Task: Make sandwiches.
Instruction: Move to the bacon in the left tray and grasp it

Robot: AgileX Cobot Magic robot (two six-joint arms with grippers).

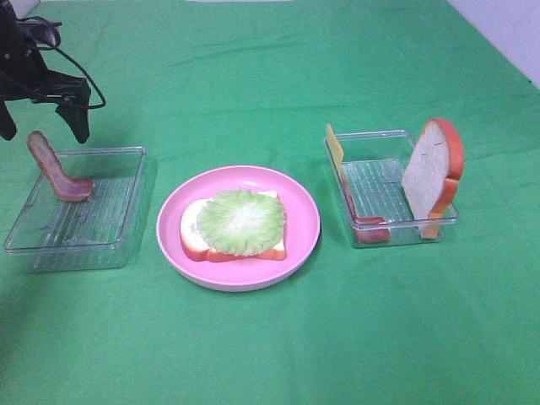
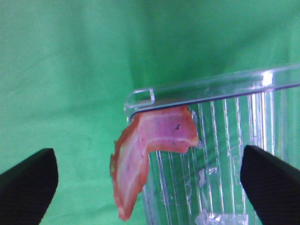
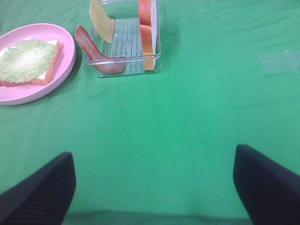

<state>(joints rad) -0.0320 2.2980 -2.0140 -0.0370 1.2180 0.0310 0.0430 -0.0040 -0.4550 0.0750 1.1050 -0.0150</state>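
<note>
On the pink plate (image 1: 304,245) lies a bread slice (image 1: 192,240) with a lettuce leaf (image 1: 242,221) on top. One bacon strip (image 1: 55,169) leans over the far left corner of the left tray (image 1: 114,245). My left gripper (image 1: 44,131) hangs open just above and behind it; in the left wrist view the bacon (image 2: 150,145) stands between the spread fingers (image 2: 28,187). The right tray (image 1: 396,228) holds an upright bread slice (image 1: 434,173), a cheese slice (image 1: 335,148) and a second bacon strip (image 1: 364,224). My right gripper (image 3: 152,173) is open over bare cloth, out of the high view.
A green cloth (image 1: 270,67) covers the whole table. In the right wrist view the plate (image 3: 70,51) and the right tray (image 3: 157,51) lie well ahead of the fingers (image 3: 267,187).
</note>
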